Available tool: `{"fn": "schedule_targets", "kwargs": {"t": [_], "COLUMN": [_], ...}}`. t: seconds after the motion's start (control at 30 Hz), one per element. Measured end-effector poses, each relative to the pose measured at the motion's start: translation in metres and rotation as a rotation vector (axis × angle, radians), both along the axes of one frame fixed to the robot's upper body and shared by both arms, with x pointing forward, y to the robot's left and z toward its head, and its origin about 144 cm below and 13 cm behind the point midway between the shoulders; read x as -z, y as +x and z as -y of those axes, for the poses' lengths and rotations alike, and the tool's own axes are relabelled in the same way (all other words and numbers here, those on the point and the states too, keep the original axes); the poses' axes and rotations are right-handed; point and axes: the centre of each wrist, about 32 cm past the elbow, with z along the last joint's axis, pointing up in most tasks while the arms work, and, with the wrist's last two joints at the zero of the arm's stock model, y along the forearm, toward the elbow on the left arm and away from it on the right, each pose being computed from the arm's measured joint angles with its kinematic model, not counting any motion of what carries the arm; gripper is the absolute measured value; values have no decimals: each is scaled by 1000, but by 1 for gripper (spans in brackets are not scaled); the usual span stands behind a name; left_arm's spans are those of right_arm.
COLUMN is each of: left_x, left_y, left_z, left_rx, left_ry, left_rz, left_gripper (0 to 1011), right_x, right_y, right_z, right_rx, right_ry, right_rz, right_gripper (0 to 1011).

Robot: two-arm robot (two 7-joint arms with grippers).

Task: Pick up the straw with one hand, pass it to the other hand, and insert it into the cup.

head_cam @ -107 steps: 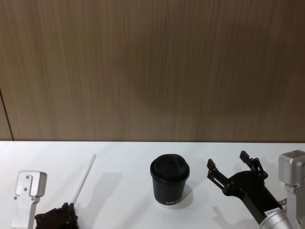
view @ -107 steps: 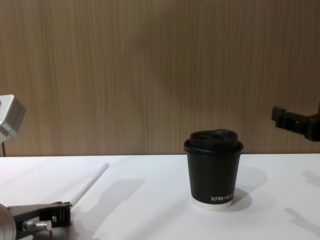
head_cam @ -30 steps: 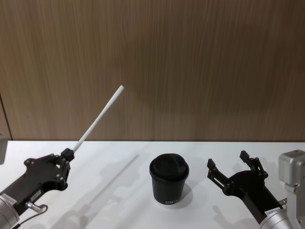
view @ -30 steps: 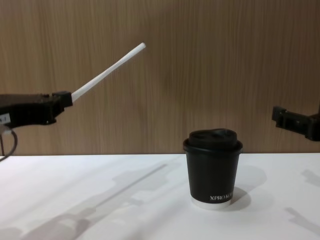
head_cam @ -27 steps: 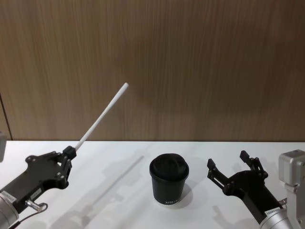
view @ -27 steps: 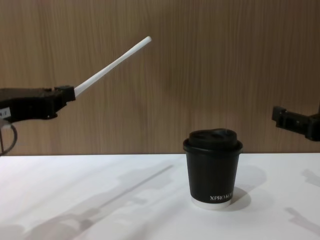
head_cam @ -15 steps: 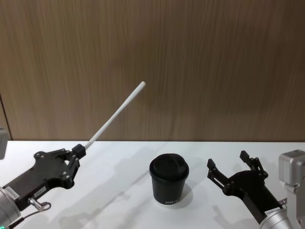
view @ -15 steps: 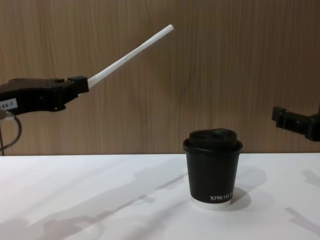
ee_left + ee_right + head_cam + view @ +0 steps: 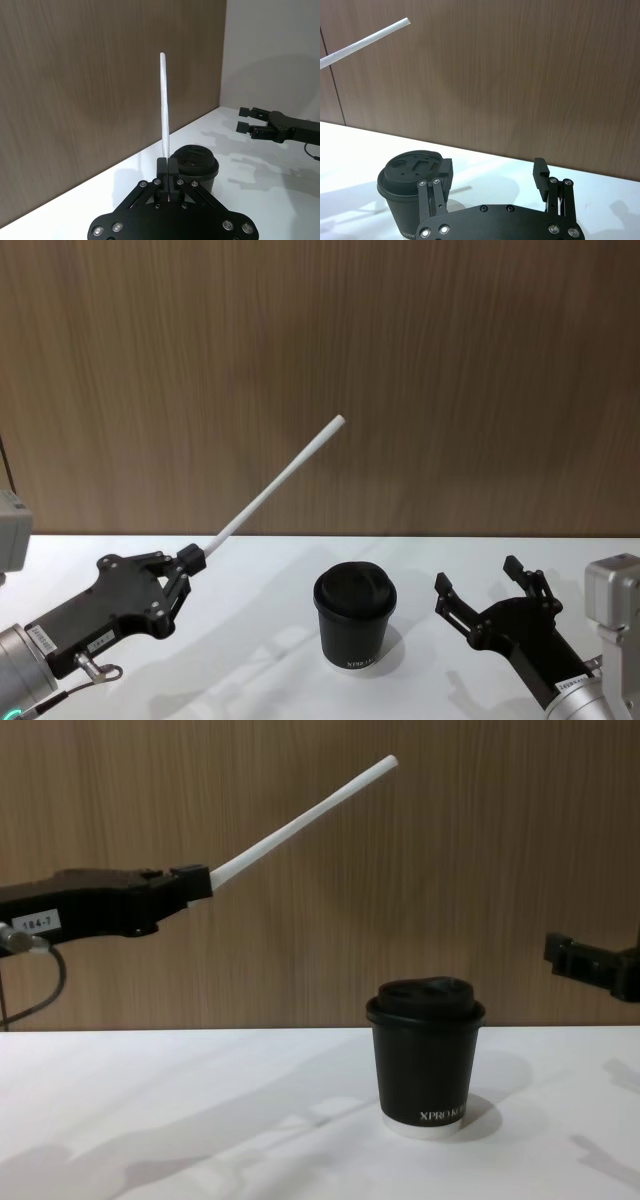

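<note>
My left gripper (image 9: 186, 562) (image 9: 200, 880) (image 9: 168, 167), black with a "184-7" label, is shut on one end of the white straw (image 9: 275, 484) (image 9: 300, 821) (image 9: 164, 114). It holds the straw high above the table, left of the cup, with the free end slanting up and to the right. The straw's tip (image 9: 365, 41) crosses a corner of the right wrist view. The black lidded cup (image 9: 354, 616) (image 9: 426, 1058) (image 9: 410, 185) (image 9: 194, 167) stands upright mid-table. My right gripper (image 9: 490, 591) (image 9: 492, 177) hovers open, right of the cup; one finger (image 9: 585, 963) enters the chest view's right edge.
A white tabletop (image 9: 270, 570) runs under everything, with a brown wood-grain wall (image 9: 400, 370) close behind it. A grey-white camera housing (image 9: 612, 602) sits on my right arm near the right edge.
My left gripper lifted the straw off the table and carried it up and rightward toward the cup. The right gripper and cup stayed put.
</note>
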Motion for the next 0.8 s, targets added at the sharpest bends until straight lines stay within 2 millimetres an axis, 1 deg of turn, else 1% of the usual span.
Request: {"fn": "schedule_targets", "kwargs": {"t": [0.47, 0.8], "left_x": [-1, -1], "left_y": [10, 14], "left_z": [10, 15], "left_rx": [92, 125], "left_ry": [-8, -14], "left_rz": [7, 8], "left_gripper": [7, 6], "right_x": [0, 0], "right_y": [0, 0], "right_z": [0, 0], "right_rx": [0, 0], "right_ry": [0, 0], "right_rz": [0, 0], "right_gripper": [1001, 1001]}}
